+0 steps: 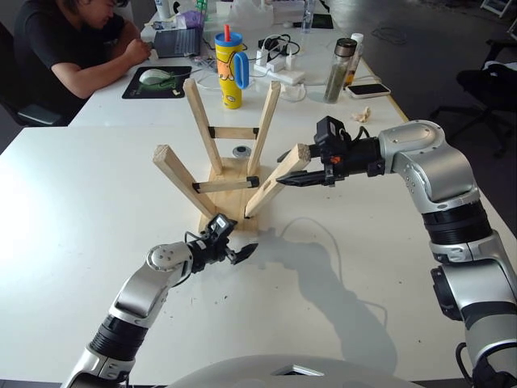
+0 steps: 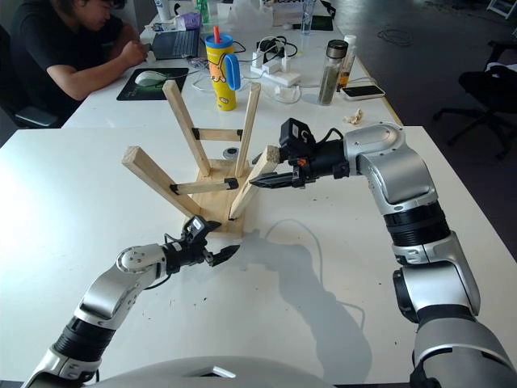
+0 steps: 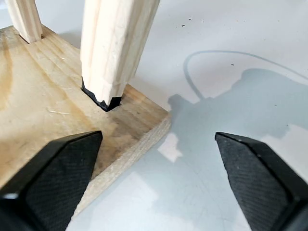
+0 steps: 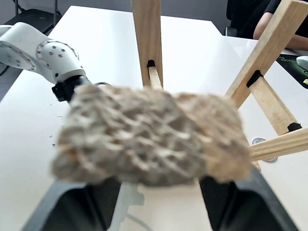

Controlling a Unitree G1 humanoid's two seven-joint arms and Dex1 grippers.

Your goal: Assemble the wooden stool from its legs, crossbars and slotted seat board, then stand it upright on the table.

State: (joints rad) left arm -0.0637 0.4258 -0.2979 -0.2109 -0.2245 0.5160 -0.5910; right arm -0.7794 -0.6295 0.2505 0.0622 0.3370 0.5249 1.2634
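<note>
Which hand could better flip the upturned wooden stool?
Probably the right hand, at the top end of a pale wooden leg; the left hand is open, low by the wooden seat board.

Wooden stool upside down on table: seat board flat, four legs splayed upward, one crossbar not yet fitted at its right end.

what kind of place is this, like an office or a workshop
Most likely a shared office or lab workspace. There are large white tables, a laptop and a computer mouse on the far table, and an office chair beside it.
</note>
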